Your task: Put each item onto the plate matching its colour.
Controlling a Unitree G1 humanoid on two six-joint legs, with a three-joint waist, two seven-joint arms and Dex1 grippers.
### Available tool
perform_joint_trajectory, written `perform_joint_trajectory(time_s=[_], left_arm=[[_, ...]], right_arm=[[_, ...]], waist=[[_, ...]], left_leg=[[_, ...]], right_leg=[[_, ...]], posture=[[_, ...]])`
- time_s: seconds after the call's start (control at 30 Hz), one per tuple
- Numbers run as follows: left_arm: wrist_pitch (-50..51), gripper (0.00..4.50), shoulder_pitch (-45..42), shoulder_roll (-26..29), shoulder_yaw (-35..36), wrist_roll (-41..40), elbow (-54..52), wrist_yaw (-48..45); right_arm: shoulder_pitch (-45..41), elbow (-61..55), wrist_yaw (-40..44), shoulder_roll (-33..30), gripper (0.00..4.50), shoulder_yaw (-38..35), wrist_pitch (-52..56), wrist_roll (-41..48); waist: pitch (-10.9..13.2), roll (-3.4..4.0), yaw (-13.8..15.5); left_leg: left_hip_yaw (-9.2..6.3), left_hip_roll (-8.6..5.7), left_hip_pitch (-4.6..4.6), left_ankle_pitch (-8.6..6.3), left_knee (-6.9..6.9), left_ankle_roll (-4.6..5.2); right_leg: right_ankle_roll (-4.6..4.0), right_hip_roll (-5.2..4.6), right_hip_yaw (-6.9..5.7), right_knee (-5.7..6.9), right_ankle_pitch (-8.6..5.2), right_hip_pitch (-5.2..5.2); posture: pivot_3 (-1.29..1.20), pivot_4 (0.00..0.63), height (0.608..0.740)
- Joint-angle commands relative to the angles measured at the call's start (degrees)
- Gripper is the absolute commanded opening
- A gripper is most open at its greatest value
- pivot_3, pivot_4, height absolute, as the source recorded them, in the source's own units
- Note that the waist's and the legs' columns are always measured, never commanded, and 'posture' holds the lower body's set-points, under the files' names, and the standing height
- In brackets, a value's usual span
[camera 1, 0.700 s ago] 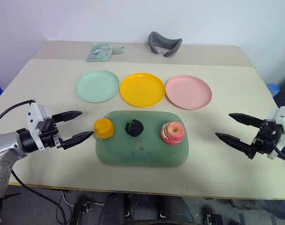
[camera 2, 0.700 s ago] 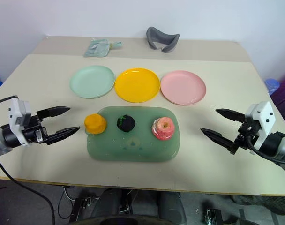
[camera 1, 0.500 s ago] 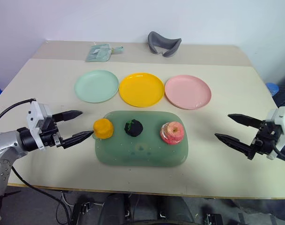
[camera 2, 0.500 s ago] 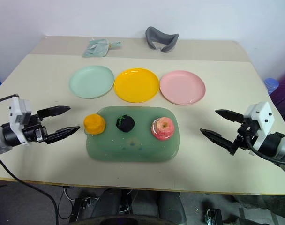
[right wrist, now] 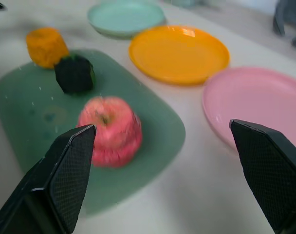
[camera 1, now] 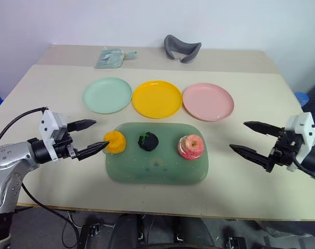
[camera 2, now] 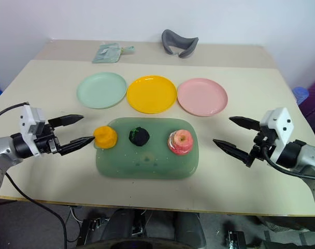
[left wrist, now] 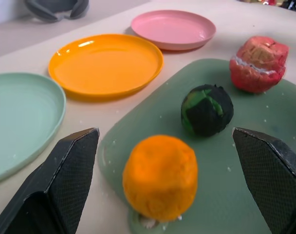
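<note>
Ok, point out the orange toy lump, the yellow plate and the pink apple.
orange toy lump [camera 1: 115,142], left eye view, middle of its top.
yellow plate [camera 1: 157,98], left eye view, centre of its bare dish.
pink apple [camera 1: 191,146], left eye view, middle of its front.

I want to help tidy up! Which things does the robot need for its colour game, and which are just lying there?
Needed: orange lump, dark ball, pink apple; mint plate, yellow plate, pink plate.

Just lying there: green tray under the toys, grey curved thing, pale green packet.
</note>
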Motion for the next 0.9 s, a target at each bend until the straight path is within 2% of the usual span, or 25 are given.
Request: perform_joint_trajectory(time_s=[0.03, 0.3, 0.47, 0.63, 0.9], left_arm=[[4.4, 4.50, -2.4, 1.0, -1.1, -0.4, -0.6, 2.5], [11.9, 4.50, -6.4, 2.5, -4.1, -1.5, -0.3, 1.9], [14.5, 4.50, -7.8, 2.4, -6.7, -0.3, -1.0, 3.9], [17.2, 4.50, -8.5, 2.1, -11.3, 2.6, -2.7, 7.3], [17.3, 4.50, -10.2, -1.7, -17.3, 6.7, -0.9, 10.8]], right_arm=[[-6.8, 0.4, 1.6, 0.7, 4.48, 5.8, -1.0, 0.7], [-21.2, 6.1, 7.5, 3.1, 4.48, 18.5, -2.8, -2.3], [-26.8, 10.4, 10.3, 5.5, 4.48, 23.7, -6.0, -5.9], [-29.6, 12.5, 11.1, 7.8, 4.48, 25.3, -7.5, -7.5], [-29.9, 14.0, 11.7, 8.7, 4.48, 24.9, -9.5, -9.4]], waist=[[0.0, 0.00, -0.2], [0.0, -0.03, 0.3], [0.1, -0.04, 0.2], [0.1, -0.04, 0.2], [0.1, -0.04, 0.2]], left_leg=[[0.00, 0.00, 0.00, 0.00, 0.00, 0.00], [0.03, -0.01, -0.09, 0.02, 0.05, -0.01], [0.03, -0.05, -0.11, 0.02, 0.08, -0.01], [0.06, -0.06, -0.14, 0.02, 0.09, -0.02], [0.06, -0.08, -0.17, 0.02, 0.14, -0.02]], right_leg=[[0.00, 0.01, 0.00, 0.00, 0.00, -0.01], [0.01, 0.04, -0.01, 0.02, 0.00, -0.08], [0.01, 0.05, -0.02, 0.04, 0.01, -0.09], [0.02, 0.04, -0.01, 0.08, 0.01, -0.14], [0.02, 0.05, -0.02, 0.13, 0.01, -0.16]], posture=[[0.00, 0.150, 0.740], [0.00, 0.150, 0.740], [0.00, 0.150, 0.740], [0.00, 0.150, 0.740], [0.00, 0.150, 0.740]])
